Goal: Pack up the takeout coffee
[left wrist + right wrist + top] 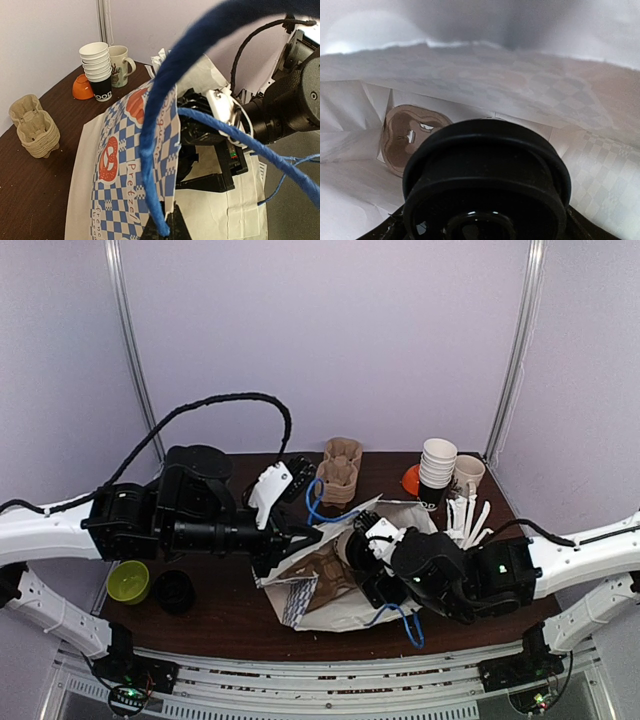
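Pale lilac walls close in a dark wooden table. Across its middle the blue-and-white checked paper bag lies on its side, its mouth turned toward the right arm. From where I stand, the left gripper is pinched tight on the bag's upper edge and lifts it, I'd say to hold the mouth agape.

The right gripper reaches in through that opening, its fingers spread wide around the coffee cup, whose black lid fills the wrist view. The cup appears to be held, not yet set down.

Deep inside, the brown pulp carrier tray sits against the bag's far end, apart from the cup. I see nothing else in the bag.

Outside it, at the table's back, stand a stack of spare carriers, nested paper cups and a mug.
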